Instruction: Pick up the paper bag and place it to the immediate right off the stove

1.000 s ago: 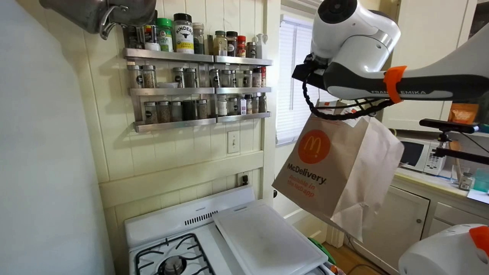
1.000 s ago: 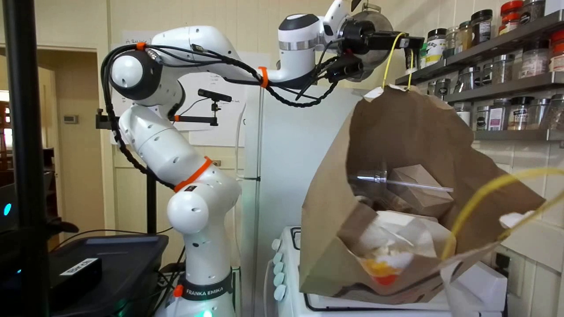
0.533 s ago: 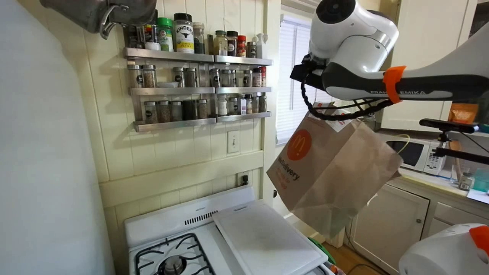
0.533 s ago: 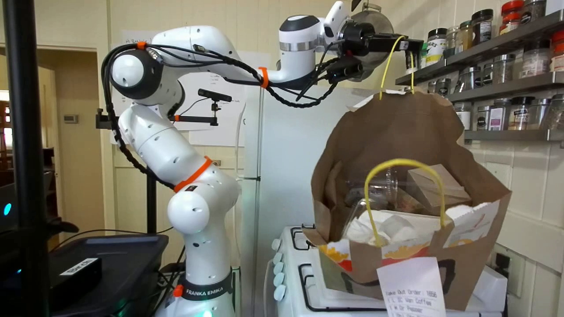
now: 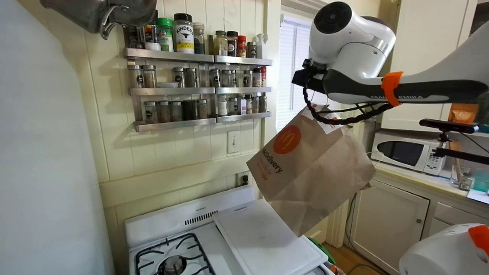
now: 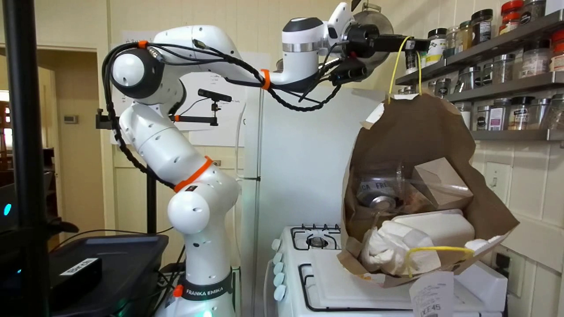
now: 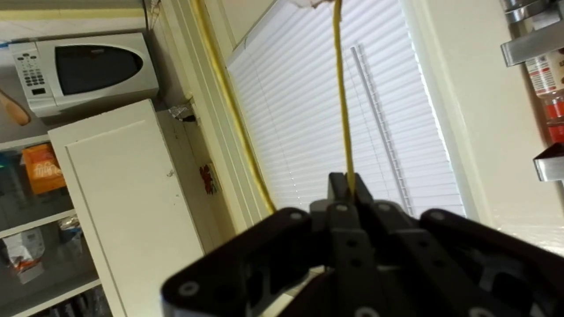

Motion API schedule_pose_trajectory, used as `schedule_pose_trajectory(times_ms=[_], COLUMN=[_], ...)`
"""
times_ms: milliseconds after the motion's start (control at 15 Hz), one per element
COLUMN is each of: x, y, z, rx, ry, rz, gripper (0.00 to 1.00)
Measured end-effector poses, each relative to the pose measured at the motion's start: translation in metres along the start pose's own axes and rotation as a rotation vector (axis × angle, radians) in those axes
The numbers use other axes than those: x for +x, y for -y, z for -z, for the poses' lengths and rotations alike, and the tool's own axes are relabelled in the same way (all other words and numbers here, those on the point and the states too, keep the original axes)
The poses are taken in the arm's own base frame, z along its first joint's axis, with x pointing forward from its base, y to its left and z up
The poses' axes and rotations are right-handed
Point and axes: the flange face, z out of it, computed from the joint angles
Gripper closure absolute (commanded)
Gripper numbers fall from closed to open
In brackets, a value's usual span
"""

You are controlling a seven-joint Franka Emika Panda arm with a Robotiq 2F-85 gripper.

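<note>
Exterior view: left, the stove (image 5: 214, 244); at its right end, over or past I can't tell, my paper bag (image 5: 311, 175) hangs tilted, long axis running base lower-left to top upper-right, my claw (image 7: 346, 181) clamped on 1 of its 2 yellow handles (image 7: 343, 105).

White board (image 5: 263, 240) lies on stove (image 5: 216, 244)

The board covers the stove's right-hand part in an exterior view. Above the stove, metal shelves (image 5: 172, 91) in three tiers carry spice jars (image 5: 149, 76), plus a small white bowl (image 5: 167, 84) on the middle tier. Right of the stove, a counter (image 5: 405, 175) bears a microwave (image 5: 410, 152) and a small jar (image 5: 465, 181).
</note>
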Motion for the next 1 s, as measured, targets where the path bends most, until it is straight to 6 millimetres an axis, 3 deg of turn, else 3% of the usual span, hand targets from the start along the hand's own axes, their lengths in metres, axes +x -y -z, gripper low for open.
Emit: schedule_pose_trajectory(times_ms=[600,1000], x=[0.015,0.003], y=[-0.034,-0.069], z=[-0.062,-0.100], rx=[-0.021,-0.022], ry=[-0.109,-0.130], rz=[0.068,0.164], gripper=[0.99,0.99])
